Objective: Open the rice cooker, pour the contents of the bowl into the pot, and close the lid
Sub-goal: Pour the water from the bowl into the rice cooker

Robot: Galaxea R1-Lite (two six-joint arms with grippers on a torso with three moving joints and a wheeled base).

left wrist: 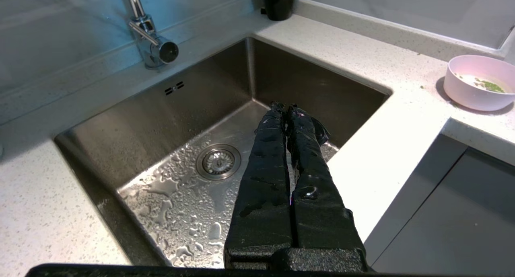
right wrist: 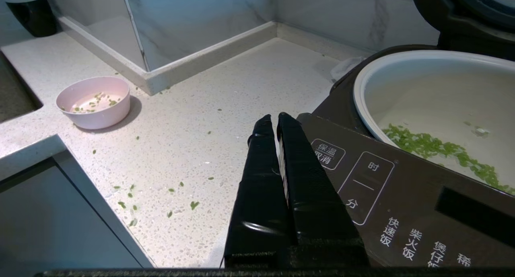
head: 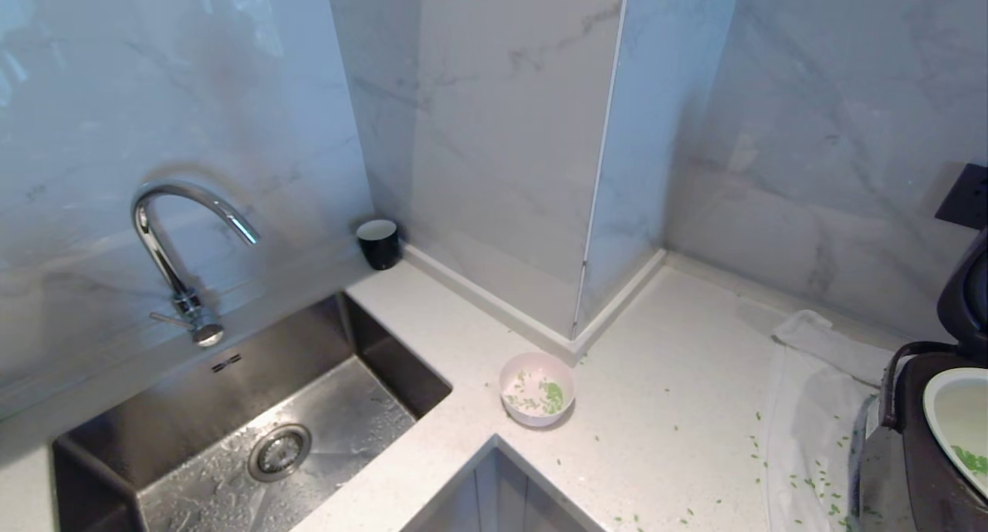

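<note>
Here, head view: bowl (head: 536,388) on counter (head: 664,408), few green bits (head: 551,395) left; no arms.
Left wrist: left gripper (left wrist: 285,107) pressed together, empty, over sink (left wrist: 169,120).
Right wrist: right gripper (right wrist: 273,119) seemingly closed, empty, beside rice cooker (right wrist: 402,196); pot (right wrist: 434,92) holds greens, lid (right wrist: 462,15) up.

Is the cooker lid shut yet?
No, open: the lid stands raised behind the pot, whose inside shows green bits.
</note>
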